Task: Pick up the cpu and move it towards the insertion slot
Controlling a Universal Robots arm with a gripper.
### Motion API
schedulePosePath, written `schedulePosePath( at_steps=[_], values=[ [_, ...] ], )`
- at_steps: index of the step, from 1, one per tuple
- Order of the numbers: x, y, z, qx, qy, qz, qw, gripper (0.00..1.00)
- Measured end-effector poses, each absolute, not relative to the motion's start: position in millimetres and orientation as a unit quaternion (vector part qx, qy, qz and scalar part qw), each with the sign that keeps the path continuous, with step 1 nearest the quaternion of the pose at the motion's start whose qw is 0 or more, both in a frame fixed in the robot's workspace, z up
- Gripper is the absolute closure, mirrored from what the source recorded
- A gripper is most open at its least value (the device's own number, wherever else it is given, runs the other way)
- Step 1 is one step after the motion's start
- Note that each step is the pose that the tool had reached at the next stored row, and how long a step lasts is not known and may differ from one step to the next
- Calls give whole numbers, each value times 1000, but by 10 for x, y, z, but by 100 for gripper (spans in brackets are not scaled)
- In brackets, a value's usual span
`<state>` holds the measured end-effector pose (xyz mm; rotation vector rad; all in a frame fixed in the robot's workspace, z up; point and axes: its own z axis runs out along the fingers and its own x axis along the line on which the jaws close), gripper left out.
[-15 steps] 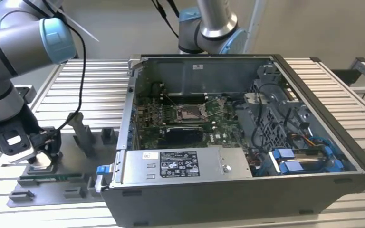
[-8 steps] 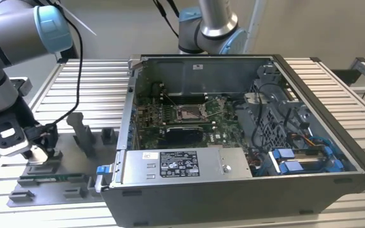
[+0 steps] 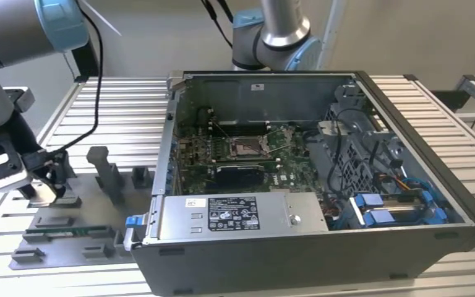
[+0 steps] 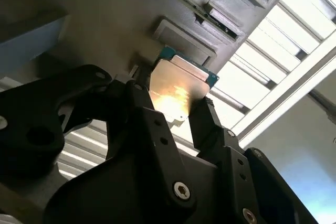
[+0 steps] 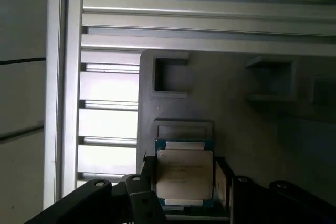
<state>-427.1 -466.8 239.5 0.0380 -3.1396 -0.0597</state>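
Hand (image 4: 176, 107) in both wrist views (image 5: 185, 184): black fingers (image 4: 207, 121) pressed against two opposite edges of the cpu (image 4: 179, 85), pinching it. The cpu was a small flat square chip with a silvery-white metal top and a thin blue-green rim (image 5: 185, 174).

The chip sat close over the moulded grey plastic tray (image 4: 115, 19), just in front of a shallow rectangular recess (image 5: 184, 128) in the tray. Whether it touched the tray or hung just clear of it could not be told. A second, deeper square recess (image 5: 170, 77) lay further along the tray.

Exterior view: the hand (image 3: 44, 185) hung over the tray's (image 3: 89, 213) edge on the exterior view's left. A long narrow green memory stick (image 3: 68, 232) lay in a slot of the tray, near the hand.

The tray rested on the slatted aluminium table (image 3: 130, 99). Just beside the tray, on the exterior view's right, stood the open dark-grey metal computer case (image 3: 262, 93).

The insertion slot (image 3: 247, 146), a square socket with a shiny silver frame and dark centre on the green circuit board, lay inside the case, well apart from the tray and the cpu.
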Motion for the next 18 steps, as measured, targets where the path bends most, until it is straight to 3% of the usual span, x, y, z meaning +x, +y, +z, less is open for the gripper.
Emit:
schedulePosePath(
  at_steps=[18],
  values=[
    [-4271, -4667, 3054, 12, -1000, -19, 1, 100]
  ],
)
